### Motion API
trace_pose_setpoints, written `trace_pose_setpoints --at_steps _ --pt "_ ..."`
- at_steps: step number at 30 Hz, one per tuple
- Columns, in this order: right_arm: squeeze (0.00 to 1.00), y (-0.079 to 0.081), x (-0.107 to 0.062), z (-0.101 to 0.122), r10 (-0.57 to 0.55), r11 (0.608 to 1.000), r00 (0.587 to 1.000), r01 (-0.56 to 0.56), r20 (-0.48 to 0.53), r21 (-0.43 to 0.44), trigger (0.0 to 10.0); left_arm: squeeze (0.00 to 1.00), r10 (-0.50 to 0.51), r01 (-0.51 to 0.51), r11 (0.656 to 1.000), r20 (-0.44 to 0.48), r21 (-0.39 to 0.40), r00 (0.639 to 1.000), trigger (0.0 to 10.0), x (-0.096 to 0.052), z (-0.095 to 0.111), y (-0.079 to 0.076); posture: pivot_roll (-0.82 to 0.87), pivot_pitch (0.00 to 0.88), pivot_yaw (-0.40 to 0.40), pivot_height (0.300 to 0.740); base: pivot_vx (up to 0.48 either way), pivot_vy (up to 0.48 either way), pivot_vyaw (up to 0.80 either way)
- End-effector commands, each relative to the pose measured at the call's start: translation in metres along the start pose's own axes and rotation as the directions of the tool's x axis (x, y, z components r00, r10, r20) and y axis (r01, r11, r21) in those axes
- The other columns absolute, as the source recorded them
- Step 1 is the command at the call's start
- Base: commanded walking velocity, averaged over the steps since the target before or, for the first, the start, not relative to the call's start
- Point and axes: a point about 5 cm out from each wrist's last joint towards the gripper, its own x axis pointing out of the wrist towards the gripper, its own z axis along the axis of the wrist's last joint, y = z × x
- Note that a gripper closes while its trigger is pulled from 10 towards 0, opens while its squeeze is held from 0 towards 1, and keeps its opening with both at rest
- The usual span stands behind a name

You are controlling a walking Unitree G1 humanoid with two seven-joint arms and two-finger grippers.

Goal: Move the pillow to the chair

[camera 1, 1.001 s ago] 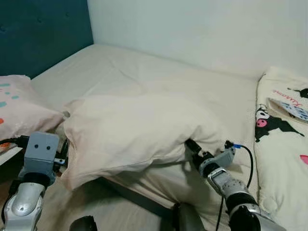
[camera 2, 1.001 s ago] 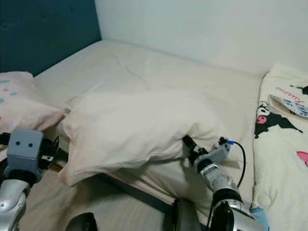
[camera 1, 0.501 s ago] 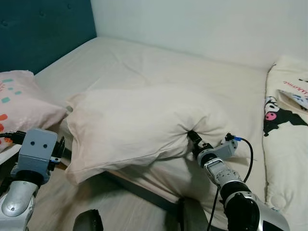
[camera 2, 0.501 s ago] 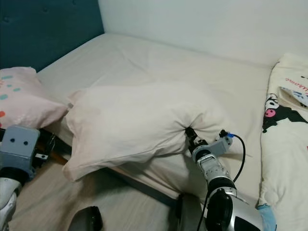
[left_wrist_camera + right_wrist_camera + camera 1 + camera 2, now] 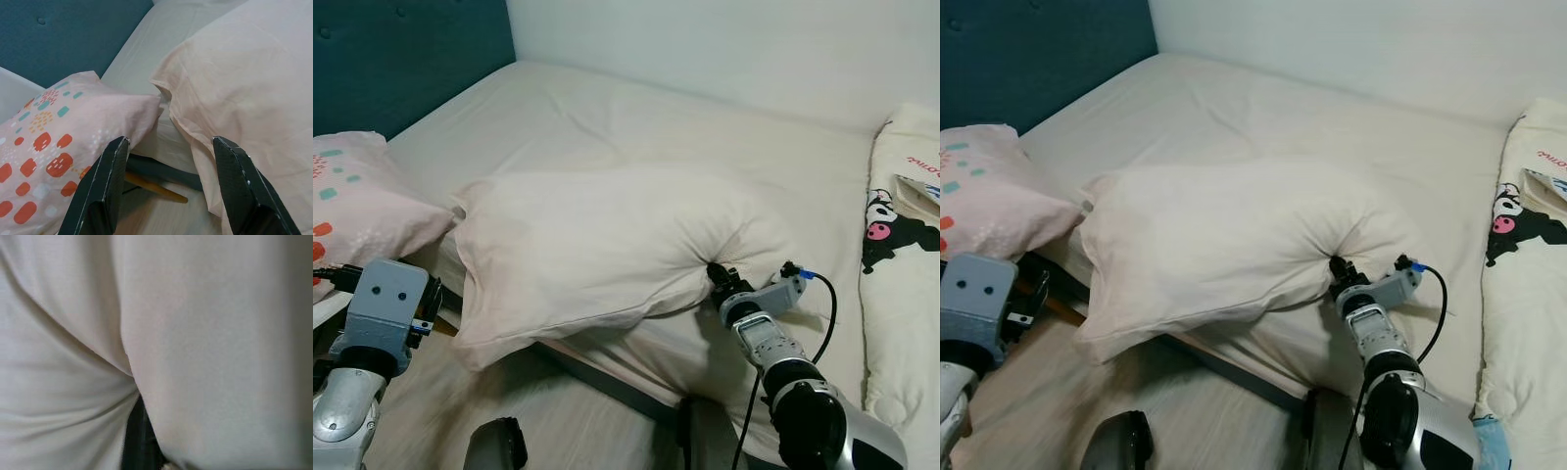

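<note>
pillow [image 5: 597,245] lies at the near edge of the bed [image 5: 636,117], one corner hanging off over the floor [image 5: 568,411]. right gripper [image 5: 716,277] has pinched a fold of its near side, cloth bunched and creased around the fingers, closed tight on it. left gripper [image 5: 168,191] hangs beside the pillow's other end with fingers spread wide, holding nothing, a patterned pink pillow [image 5: 54,142] just beside it. from where i stand the move looks barely begun: the grab is made, but the pillow isn't lifted clear of the bed and the chair stands at the left, under the pink pillow, so the carrying and setting down are all left.
</note>
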Motion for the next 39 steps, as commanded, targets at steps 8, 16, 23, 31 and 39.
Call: trace_pose_setpoints --at_steps 8,16,23,31,39 --pt "0.0 0.05 0.016 0.015 0.23 0.963 0.973 -0.231 -0.022 -0.142 0.0 0.0 0.001 -0.001 1.0 0.01 -0.018 1.0 10.0 0.011 0.002 -0.007 0.05 0.09 -0.059 0.383 0.0 0.0 0.0" --pt "0.0 0.118 0.023 0.021 0.52 0.826 0.847 -0.531 -0.112 -0.188 0.0 0.0 0.052 -0.048 0.993 0.028 -0.112 0.998 10.0 0.034 0.006 -0.014 0.02 0.0 -0.076 0.383 0.0 0.0 0.0" --pt "0.0 0.142 0.021 0.024 0.619 0.741 0.773 -0.633 -0.137 -0.224 0.0 0.0 0.097 -0.093 0.965 0.005 -0.247 0.995 10.0 0.046 0.006 -0.022 0.03 0.0 -0.092 0.397 0.0 0.0 0.0" --pt "0.0 0.159 0.019 0.024 0.689 0.671 0.707 -0.705 -0.159 -0.228 0.0 0.0 0.098 -0.095 0.941 -0.007 -0.324 0.995 10.0 0.06 0.006 -0.043 0.01 0.0 -0.092 0.421 0.0 0.0 0.0" --pt "0.0 0.172 0.013 0.003 0.746 0.601 0.627 -0.779 -0.224 -0.18 0.0 0.0 0.085 -0.095 0.927 -0.042 -0.363 0.995 10.0 0.066 -0.001 -0.059 0.02 0.0 -0.097 0.455 0.0 0.0 0.0"
